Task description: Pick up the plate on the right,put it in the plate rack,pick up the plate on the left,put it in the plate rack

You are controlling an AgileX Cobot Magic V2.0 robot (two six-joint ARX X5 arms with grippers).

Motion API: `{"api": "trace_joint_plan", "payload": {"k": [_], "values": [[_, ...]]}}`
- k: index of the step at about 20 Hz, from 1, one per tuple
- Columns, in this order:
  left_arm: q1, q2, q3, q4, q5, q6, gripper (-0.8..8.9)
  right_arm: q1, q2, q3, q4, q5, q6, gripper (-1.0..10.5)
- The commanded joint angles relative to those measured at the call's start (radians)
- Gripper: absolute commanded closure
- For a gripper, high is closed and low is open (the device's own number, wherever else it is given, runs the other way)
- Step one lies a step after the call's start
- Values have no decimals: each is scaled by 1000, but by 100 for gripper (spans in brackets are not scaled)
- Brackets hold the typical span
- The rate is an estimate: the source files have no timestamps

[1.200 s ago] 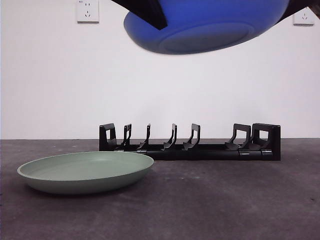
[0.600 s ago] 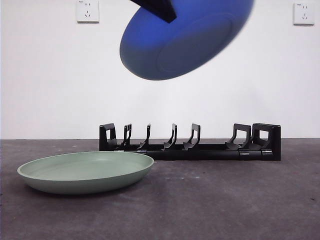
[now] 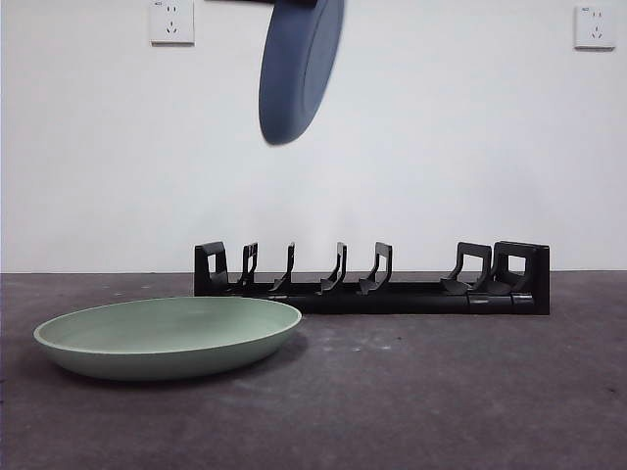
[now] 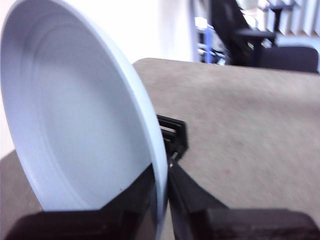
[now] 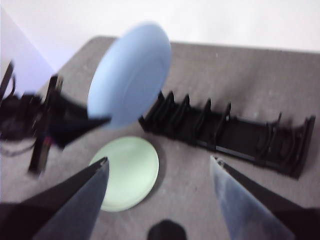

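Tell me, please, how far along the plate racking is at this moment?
Nothing is racked yet: the plate rack holds no plates. In hand: the left tool grips the blue plate on edge above the rack. Left: slotting it in, then the green plate on the table. The right tool waits open.

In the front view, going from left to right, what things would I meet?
Green plate lying on the table → blue plate held on edge up in the air by the left gripper → black plate rack → a wall socket at the far right. Another socket hangs above the green plate.
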Motion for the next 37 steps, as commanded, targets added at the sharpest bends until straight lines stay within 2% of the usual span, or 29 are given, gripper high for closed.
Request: {"api": "trace_joint_plan", "payload": {"k": [1,5,14,23,27,30,31,34,37], "values": [[30,49,0,67,8,-106,822,0,2,-6,-56,-4,-31,600],[56,120,0,135,6,-115,822,0,3,-7,-148,-3,-63,601],[108,314,0,305,-5,-166,822,1,2,-7,-208,-3,-67,601],[130,441,0,335,-5,-166,822,1,3,-7,-207,-3,-77,603],[129,459,0,308,-75,-163,822,1,3,-8,-208,-3,-82,603],[129,459,0,298,-75,-164,812,1,4,-8,-208,-3,-85,603],[129,459,0,285,-71,-164,798,1,4,-8,-208,-3,-85,603],[124,459,0,246,-71,-163,581,1,10,-8,-211,-2,-85,603],[124,451,0,235,-69,-163,562,1,18,-8,-222,-2,-86,603]]}}
